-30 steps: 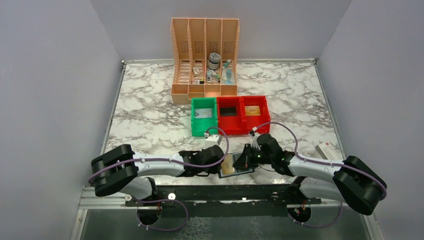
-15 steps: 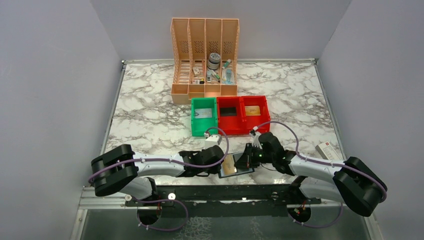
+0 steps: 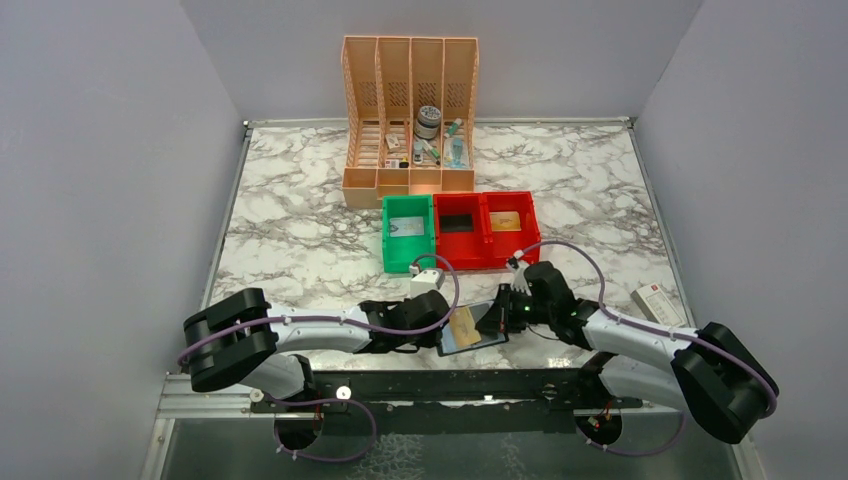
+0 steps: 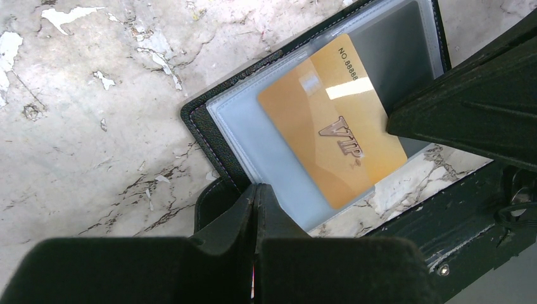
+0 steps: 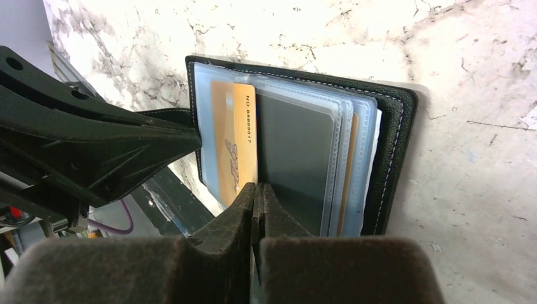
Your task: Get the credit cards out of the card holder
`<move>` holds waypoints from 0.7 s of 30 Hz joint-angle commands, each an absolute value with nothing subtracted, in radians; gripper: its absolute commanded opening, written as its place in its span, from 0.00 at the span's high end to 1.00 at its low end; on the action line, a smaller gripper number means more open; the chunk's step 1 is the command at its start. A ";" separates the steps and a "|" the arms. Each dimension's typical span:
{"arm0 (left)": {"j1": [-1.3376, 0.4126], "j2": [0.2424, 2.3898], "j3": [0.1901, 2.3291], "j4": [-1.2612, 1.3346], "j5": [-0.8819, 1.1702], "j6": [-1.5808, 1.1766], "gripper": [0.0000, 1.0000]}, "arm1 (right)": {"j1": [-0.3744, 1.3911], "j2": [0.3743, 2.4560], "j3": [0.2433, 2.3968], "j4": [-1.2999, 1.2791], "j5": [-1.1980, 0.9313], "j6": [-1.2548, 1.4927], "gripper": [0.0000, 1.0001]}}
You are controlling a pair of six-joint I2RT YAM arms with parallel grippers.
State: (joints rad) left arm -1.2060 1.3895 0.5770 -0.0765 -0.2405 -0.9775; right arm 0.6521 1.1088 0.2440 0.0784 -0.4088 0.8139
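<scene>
An open black card holder (image 5: pixel 394 145) is lying flat at the near edge of a marble table (image 3: pixel 300 240), between two robot arms that are reaching in from either side. Its clear plastic sleeves are facing up. The left gripper (image 4: pixel 256 193) is pinching shut on the holder's near corner, where the black cover and a sleeve meet. The right gripper (image 5: pixel 255 193) is also clenched, its fingers meeting on the edge of a gold card (image 4: pixel 329 133) printed with "VIP" and a number. That card is sitting askew, partly out of its sleeve, with one corner reaching the holder's edge. A dark grey card (image 5: pixel 294 158) is resting in the sleeve just beside it, and a sliver of another tan card is showing further in.

Further back on the table, a green bin (image 3: pixel 408 263) is standing beside two red bins (image 3: pixel 470 258), with a peach file rack (image 3: pixel 409 182) behind them. A small white box (image 3: pixel 657 299) is lying near the right edge.
</scene>
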 commanded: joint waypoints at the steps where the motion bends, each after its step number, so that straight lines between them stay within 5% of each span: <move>1: -1.208 1.408 0.574 -0.135 -0.277 -0.968 1.00 | 0.646 1.093 0.254 0.072 -0.417 0.802 0.99; 9: -1.208 1.376 0.587 -0.146 -0.279 -0.974 0.97 | 0.646 1.137 0.239 0.101 -0.431 0.816 0.96; 16: -1.209 1.274 0.649 -0.170 -0.295 -0.955 0.67 | 0.645 1.133 0.240 0.076 -0.390 0.814 0.96; 21: -1.209 1.261 0.664 -0.104 -0.247 -0.916 0.64 | 0.646 1.106 0.232 0.063 -0.371 0.818 0.96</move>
State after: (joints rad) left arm -1.2064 1.2781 0.6334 -0.1513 -0.2592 -0.9577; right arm 0.6521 1.1278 0.2440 0.0879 -0.4118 0.8181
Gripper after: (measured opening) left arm 0.367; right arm 0.039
